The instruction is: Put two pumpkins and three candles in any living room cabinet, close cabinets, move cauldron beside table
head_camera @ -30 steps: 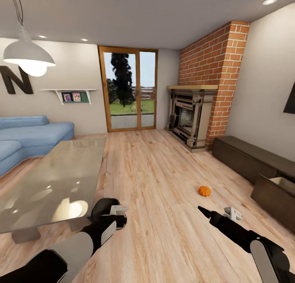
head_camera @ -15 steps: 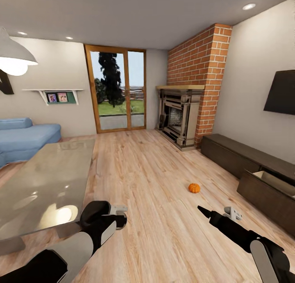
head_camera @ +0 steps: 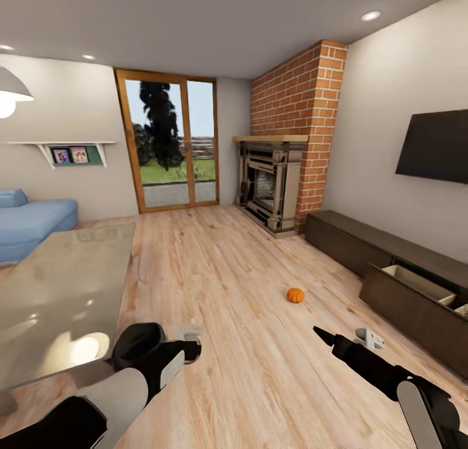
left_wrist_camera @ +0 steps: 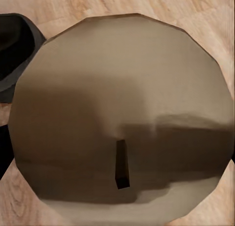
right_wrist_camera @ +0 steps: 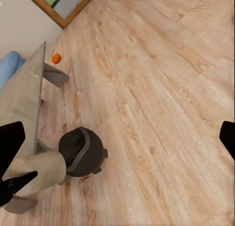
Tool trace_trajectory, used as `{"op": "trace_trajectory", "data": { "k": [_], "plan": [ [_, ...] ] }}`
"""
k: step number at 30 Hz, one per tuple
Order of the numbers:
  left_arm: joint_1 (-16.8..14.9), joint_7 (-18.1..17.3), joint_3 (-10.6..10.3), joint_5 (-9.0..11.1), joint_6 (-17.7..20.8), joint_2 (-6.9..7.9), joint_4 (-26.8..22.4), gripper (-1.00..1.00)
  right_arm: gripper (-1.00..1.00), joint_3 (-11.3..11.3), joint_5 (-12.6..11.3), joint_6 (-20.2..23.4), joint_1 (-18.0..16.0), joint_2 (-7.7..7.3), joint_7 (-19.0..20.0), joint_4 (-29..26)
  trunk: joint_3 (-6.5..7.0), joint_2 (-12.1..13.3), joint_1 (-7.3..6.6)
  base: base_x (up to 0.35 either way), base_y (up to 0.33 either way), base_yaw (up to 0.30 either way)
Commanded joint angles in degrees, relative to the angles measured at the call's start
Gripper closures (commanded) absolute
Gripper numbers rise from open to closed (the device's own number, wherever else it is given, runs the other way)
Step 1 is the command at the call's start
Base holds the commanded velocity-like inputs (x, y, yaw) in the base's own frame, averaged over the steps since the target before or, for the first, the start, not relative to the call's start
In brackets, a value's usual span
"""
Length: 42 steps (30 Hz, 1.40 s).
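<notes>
Left gripper [head_camera: 188, 348]: clamped on a candle [left_wrist_camera: 122, 113]. The wrist view looks straight at its flat beige top with the dark wick. The right wrist view shows it as a stubby cylinder [right_wrist_camera: 41, 168] held off the floor.
Right gripper [head_camera: 323, 335]: spread wide and empty. Its fingers [right_wrist_camera: 10, 142] sit at opposite edges of its own view.
Candle handling: probably light, rigid and waxy-smooth, so it could slide. A grip across the round side, well below the top, looks safest.
Near pumpkin [head_camera: 295, 295]: alone on the floor [head_camera: 247, 371], between the robot and the cabinet [head_camera: 344, 238]. Likely light and hard, its ribs giving purchase. Take it across the belly, not by the stem.
Far pumpkin [right_wrist_camera: 56, 58]: on the floor past the far end of the table [head_camera: 58, 280].
Cauldron [right_wrist_camera: 81, 151]: on the floor, close against the table's near corner. It looks bulky, and the rim is the likely hold.
Open drawer [head_camera: 416, 281]: pulled out of the cabinet on the right, with a pale interior. Its front edge juts into the walkway.
Room: wide bare floor lies between table and cabinet. The table edge crowds the left arm.
</notes>
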Motion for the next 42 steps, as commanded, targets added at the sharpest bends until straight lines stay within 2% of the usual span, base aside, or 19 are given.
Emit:
{"op": "trace_trajectory", "data": {
  "k": [1,42],
  "plan": [
    [-0.03,0.38,-0.5,0.49,0.28,0.03,-0.14,1.0,-1.0,-0.1,0.08,0.32,-0.05,0.01,0.27,-0.04,-0.06,-0.03,0.0,0.0,0.0,-0.282],
    [-0.03,0.38,-0.5,0.49,0.27,0.03,-0.14,1.0,-1.0,-0.09,0.08,0.23,-0.05,0.01,0.27,0.0,-0.06,-0.03,0.0,0.0,0.0,-0.275]
  ]
}}
